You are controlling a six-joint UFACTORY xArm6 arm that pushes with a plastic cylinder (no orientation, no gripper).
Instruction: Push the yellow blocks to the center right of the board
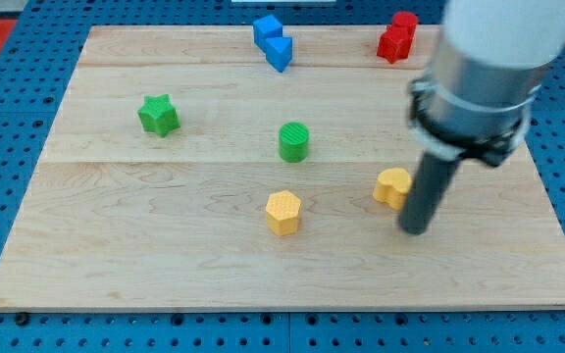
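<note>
Camera view: my tip (415,230) beside yellow block (392,186)

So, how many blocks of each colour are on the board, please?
Yellow: 2, a hexagon and one beside my tip
Green: 2, a star and a cylinder
Blue: 2
Red: 2
Total: 8

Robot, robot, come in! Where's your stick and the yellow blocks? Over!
My tip down on the board, just right of the yellow block. Yellow hexagon block sits further left, near bottom centre. Nothing between them and the right side. Over.
</note>
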